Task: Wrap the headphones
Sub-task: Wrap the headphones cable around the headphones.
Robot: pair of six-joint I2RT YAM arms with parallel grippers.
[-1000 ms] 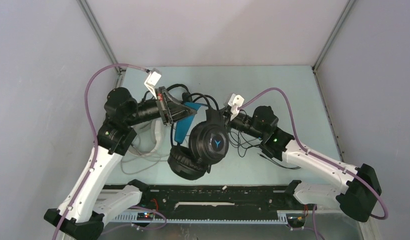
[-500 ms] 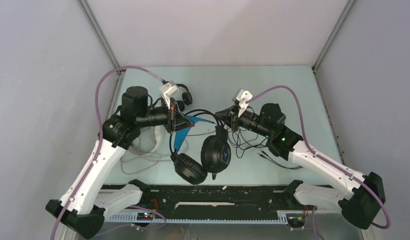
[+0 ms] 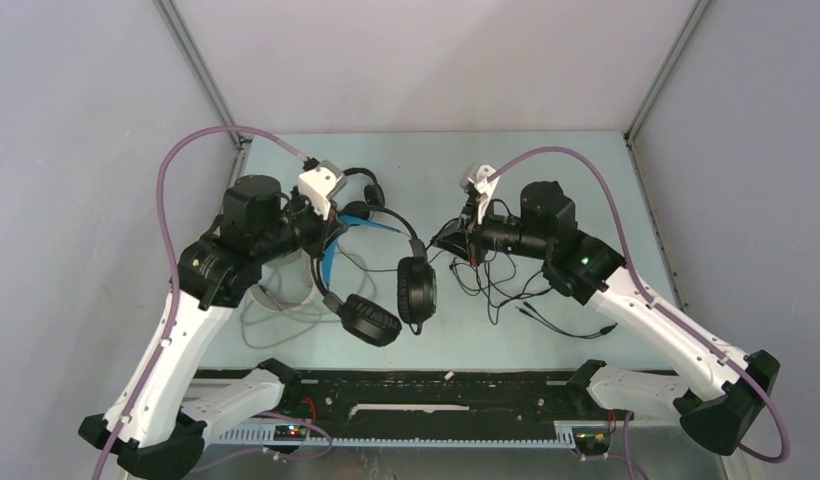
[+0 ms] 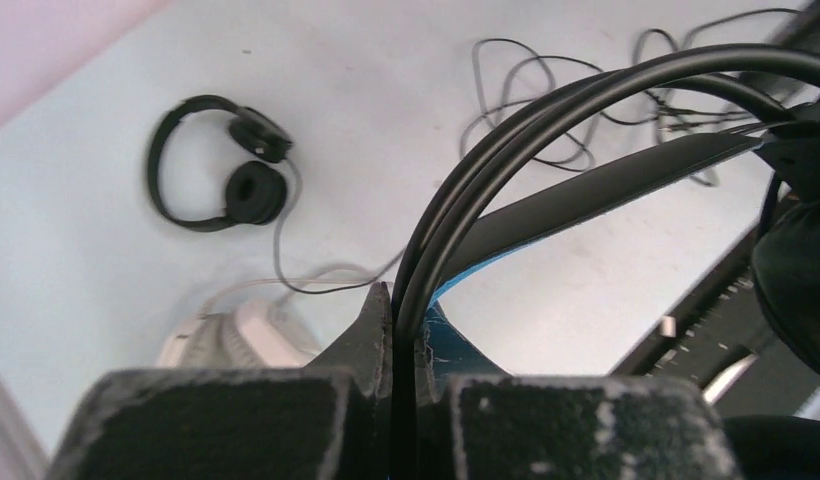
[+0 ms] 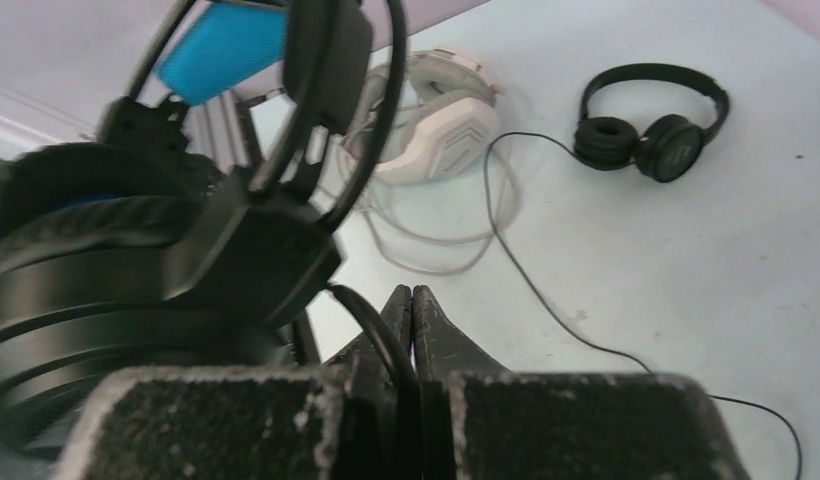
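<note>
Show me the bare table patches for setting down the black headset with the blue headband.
Bare: the far strip of the pale table, from right of the small black on-ear headset to the far right corner. Crowded: the left, around the white over-ear headset and its cords; mid-right, the tangled black cable.

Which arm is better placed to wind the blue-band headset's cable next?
Right, probably. The right gripper is shut on the cable beside the earcup, free to loop it. The left gripper is clamped on the headband, holding the headset.

black-and-blue headset [image 3: 417, 291], white headset [image 5: 441, 115], black headset [image 4: 248, 190]
</note>
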